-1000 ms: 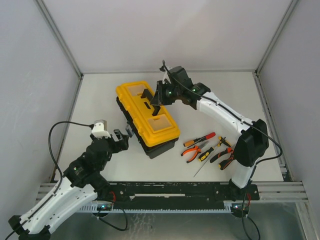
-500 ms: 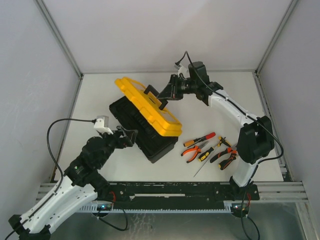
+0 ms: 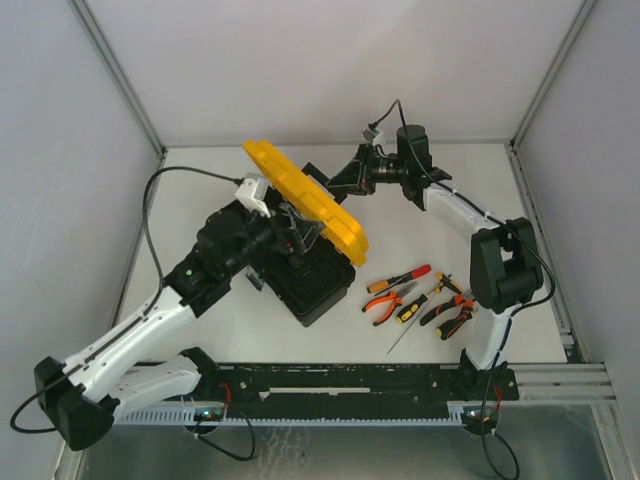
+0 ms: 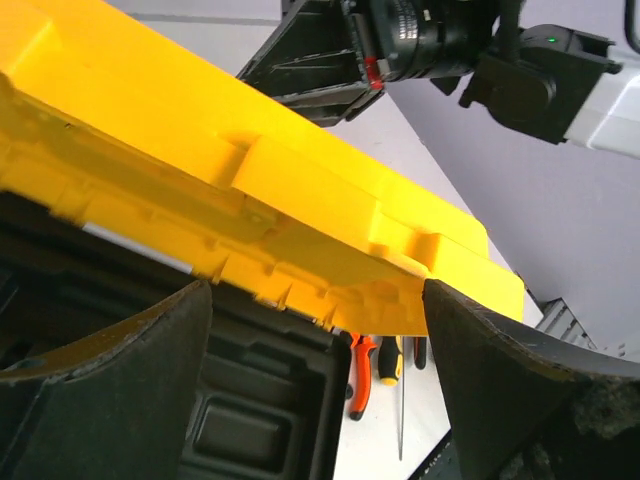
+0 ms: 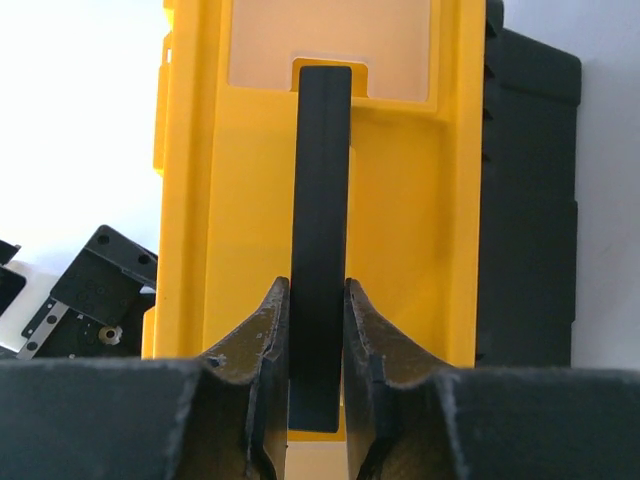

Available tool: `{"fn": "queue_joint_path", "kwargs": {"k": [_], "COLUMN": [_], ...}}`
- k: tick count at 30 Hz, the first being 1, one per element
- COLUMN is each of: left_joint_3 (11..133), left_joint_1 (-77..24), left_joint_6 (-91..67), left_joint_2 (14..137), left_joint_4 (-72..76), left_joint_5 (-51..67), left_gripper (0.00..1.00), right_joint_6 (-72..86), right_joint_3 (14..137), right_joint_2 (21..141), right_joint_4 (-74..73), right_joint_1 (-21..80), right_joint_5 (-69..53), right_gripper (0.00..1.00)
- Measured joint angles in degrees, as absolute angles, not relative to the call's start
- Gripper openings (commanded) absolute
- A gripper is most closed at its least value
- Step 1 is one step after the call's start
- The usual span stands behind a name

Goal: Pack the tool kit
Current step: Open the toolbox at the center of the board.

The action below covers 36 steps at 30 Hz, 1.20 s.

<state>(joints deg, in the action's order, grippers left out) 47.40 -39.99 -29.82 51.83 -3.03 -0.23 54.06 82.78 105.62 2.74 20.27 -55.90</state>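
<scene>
Black toolbox (image 3: 322, 287) stood open, its yellow lid (image 3: 303, 196) with black handle (image 5: 320, 200) tilted steeply up; pliers (image 3: 384, 307) and screwdrivers (image 3: 398, 278) lay beside it.

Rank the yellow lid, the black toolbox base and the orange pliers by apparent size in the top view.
1. yellow lid, seemingly largest
2. black toolbox base, partly hidden, so the top two are unsure
3. orange pliers
</scene>
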Motion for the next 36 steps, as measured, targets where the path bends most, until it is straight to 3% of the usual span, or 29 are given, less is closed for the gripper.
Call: {"fn": "queue_joint_path", "kwargs": {"k": [7, 13, 16, 25, 29, 36], "left_joint_3": [51.0, 49.5, 47.2, 38.9, 35.1, 31.8], "left_joint_1": [-40.0, -40.0, -40.0, -40.0, -40.0, -39.6], "left_joint_6": [-28.9, -28.3, -28.2, -30.3, -32.8, -35.6], "left_joint_2": [58.5, 53.4, 48.5, 35.2, 31.5, 29.5], "left_joint_4": [-1.0, -3.3, -5.8, -16.3, -19.9, -22.8], "left_joint_5": [2.9, -2.0, -6.7, -19.9, -22.4, -23.9], "left_gripper": [0.9, 0.93, 0.95, 0.97, 0.97, 0.98], "right_joint_6": [53.8, 48.9, 46.7, 39.2, 34.4, 24.9], "right_joint_3": [82.8, 82.8, 82.8, 82.8, 82.8, 82.8], "right_joint_2": [106.7, 106.6, 106.1, 101.7, 98.0, 89.0], "right_joint_4": [4.4, 1.0, -1.2, -9.4, -15.5, -25.2], "right_joint_1": [16.9, 14.5, 13.0, 6.9, 4.9, 8.9], "right_joint_5": [-57.3, -54.8, -53.2, -47.9, -42.9, -32.7], "right_gripper": [0.49, 0.7, 0.87, 0.9, 0.87, 0.86]}}
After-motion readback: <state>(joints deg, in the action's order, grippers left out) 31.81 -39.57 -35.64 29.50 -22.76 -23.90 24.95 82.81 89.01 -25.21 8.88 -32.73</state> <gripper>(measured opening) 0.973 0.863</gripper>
